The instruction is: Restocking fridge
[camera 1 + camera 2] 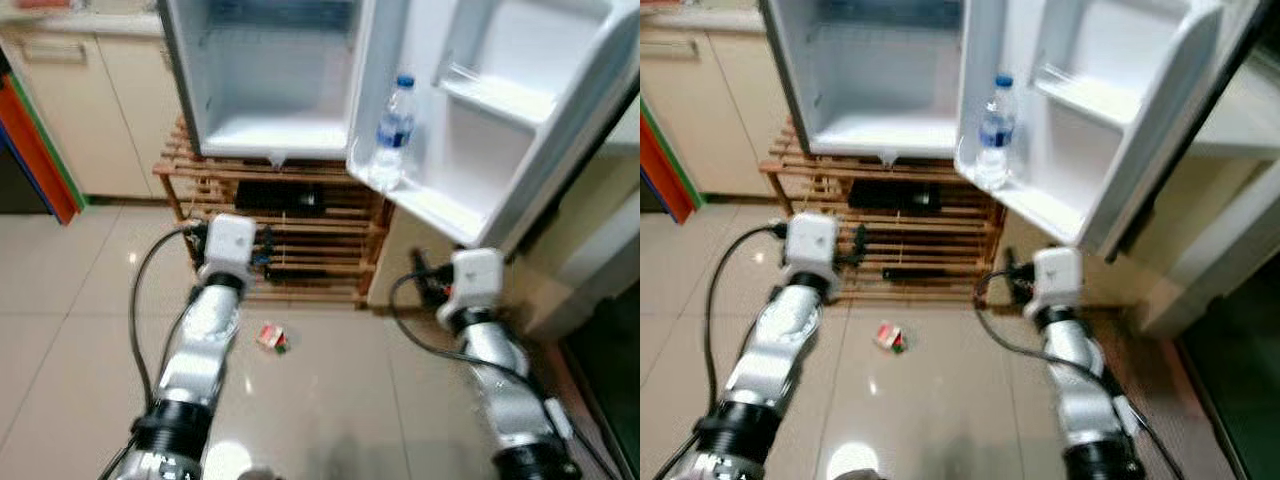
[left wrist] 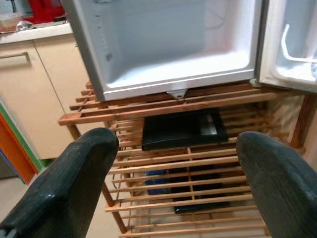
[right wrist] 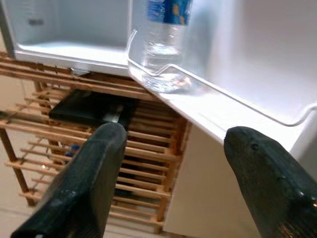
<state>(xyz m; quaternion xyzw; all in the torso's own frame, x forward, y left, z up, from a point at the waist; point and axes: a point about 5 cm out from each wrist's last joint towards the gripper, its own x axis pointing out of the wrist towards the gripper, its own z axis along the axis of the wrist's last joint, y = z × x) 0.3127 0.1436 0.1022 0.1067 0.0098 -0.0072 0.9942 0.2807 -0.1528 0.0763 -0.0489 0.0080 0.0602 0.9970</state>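
A small white fridge (image 1: pixel 200 90) stands open and empty on a wooden slatted rack (image 1: pixel 340 225). Its door (image 1: pixel 560 100) swings out to the right, and one clear water bottle (image 1: pixel 393 128) with a blue cap stands in the lower door shelf (image 3: pixel 208 106). A small red, green and white packet (image 1: pixel 271 338) lies on the tiled floor between my arms. My left gripper (image 2: pixel 173 183) is open and empty, pointing at the rack below the fridge. Also open and empty, my right gripper (image 3: pixel 171 181) hangs just under the door shelf and the water bottle (image 3: pixel 161 44).
A flat black object (image 1: pixel 280 197) lies on the rack's upper shelf, with dark items on the slats below. Beige cabinets (image 1: pixel 110 110) stand to the left, beside a coloured panel (image 1: pixel 35 150). A pale wall and a dark opening (image 1: pixel 610 370) are on the right.
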